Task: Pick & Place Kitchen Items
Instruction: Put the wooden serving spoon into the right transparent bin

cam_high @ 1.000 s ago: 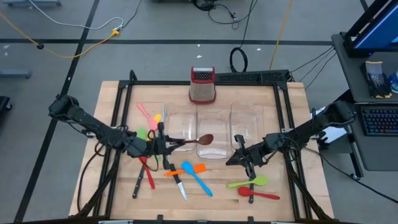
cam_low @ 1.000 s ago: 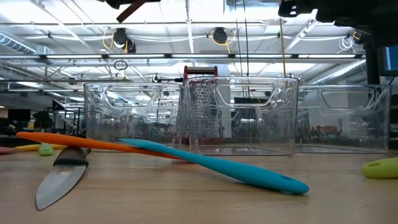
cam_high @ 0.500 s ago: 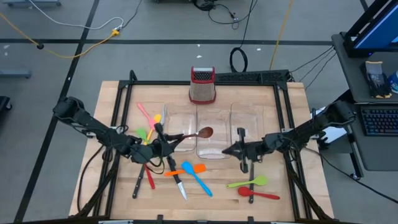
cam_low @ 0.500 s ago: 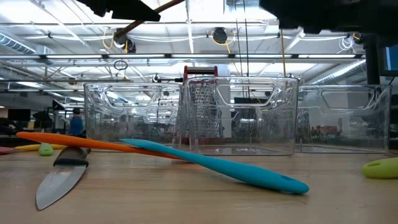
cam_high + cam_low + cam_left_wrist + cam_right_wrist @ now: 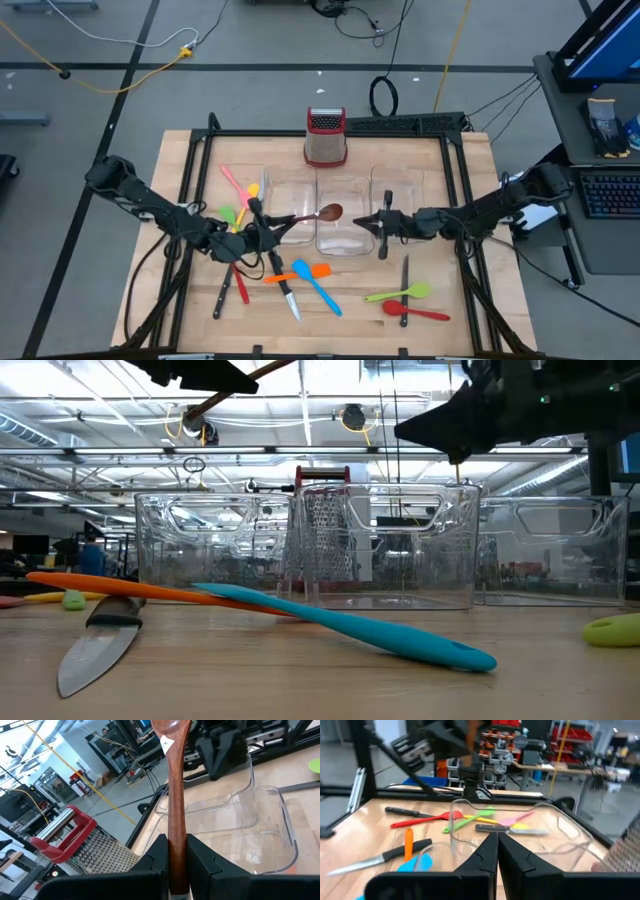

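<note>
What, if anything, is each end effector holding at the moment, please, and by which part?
The left end effector holds the brown wooden spoon by its handle, bowl pointing out over the clear plastic bins. The right end effector is shut and holds nothing.

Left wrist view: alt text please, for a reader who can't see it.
The left gripper is shut on a brown wooden spoon, its handle running away over a clear plastic bin on the wooden table. A steel box grater with a red top stands alongside.
</note>
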You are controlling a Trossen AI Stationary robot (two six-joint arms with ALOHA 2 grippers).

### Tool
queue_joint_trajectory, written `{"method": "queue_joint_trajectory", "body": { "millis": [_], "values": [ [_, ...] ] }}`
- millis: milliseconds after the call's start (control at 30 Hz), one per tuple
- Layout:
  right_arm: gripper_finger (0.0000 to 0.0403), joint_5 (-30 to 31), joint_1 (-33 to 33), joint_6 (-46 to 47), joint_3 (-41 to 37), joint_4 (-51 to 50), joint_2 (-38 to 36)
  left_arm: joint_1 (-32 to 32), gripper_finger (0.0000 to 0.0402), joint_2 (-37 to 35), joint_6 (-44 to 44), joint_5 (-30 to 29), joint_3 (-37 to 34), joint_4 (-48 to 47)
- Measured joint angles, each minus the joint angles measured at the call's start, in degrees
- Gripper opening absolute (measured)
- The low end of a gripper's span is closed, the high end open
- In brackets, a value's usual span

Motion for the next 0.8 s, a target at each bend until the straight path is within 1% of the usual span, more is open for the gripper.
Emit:
{"method": "queue_joint_trajectory", "body": {
  "millis": [100,200,500,800],
  "values": [
    [0.0004,0.03,-1.39,0.82,0.00,0.01,-0.01,0.00,0.0027,0.00,-0.17,0.00,0.00,0.00],
    [0.0004,0.14,-2.03,-1.23,0.00,0.02,-0.01,0.00,0.0027,0.00,-0.24,0.00,0.00,0.02],
    [0.0004,0.06,-2.09,-2.54,0.00,0.02,-0.01,0.00,0.0027,0.00,-0.31,0.00,0.00,0.01],
    [0.0004,-0.04,-2.10,0.91,0.00,0.20,-0.01,0.00,0.0027,0.00,-1.17,0.00,0.00,0.00]
  ]
}}
